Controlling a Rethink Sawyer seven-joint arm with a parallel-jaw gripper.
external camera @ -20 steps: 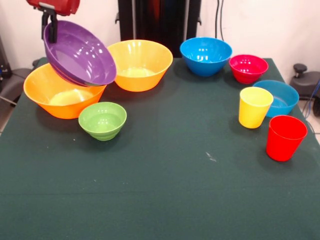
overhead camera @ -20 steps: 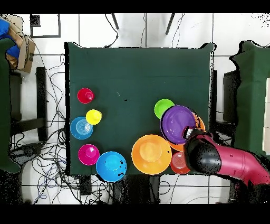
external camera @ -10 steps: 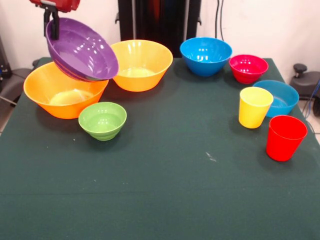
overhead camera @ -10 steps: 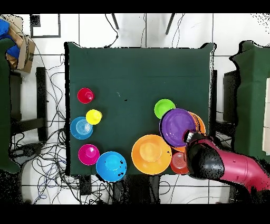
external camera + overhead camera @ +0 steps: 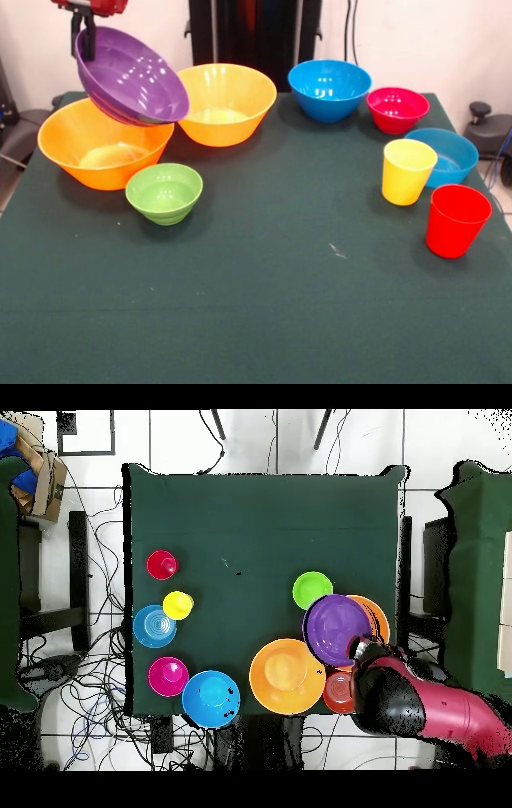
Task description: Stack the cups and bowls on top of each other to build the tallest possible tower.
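Observation:
My gripper point(image 5: 82, 46) is shut on the rim of the wide purple bowl point(image 5: 132, 76), which hangs tilted above a large yellow-orange bowl point(image 5: 100, 148) at the left. In the overhead view the gripper point(image 5: 360, 649) sits at the edge of the purple bowl point(image 5: 338, 629). A second large yellow-orange bowl point(image 5: 224, 102) stands beside them, with a small green bowl point(image 5: 164, 192) in front. At the right are a blue bowl point(image 5: 330, 88), a pink-red bowl point(image 5: 398, 109), another blue bowl point(image 5: 452, 156), the yellow cup point(image 5: 408, 170) and the red cup point(image 5: 456, 220).
A small red bowl point(image 5: 340, 692) shows only from overhead, partly under my arm point(image 5: 430, 709) near the table edge. The green table point(image 5: 264, 304) is bare cloth across its middle and front. Cables lie on the floor around the table.
The purple bowl has risen a little in my gripper and shifted slightly toward the second yellow-orange bowl. Nothing else has moved.

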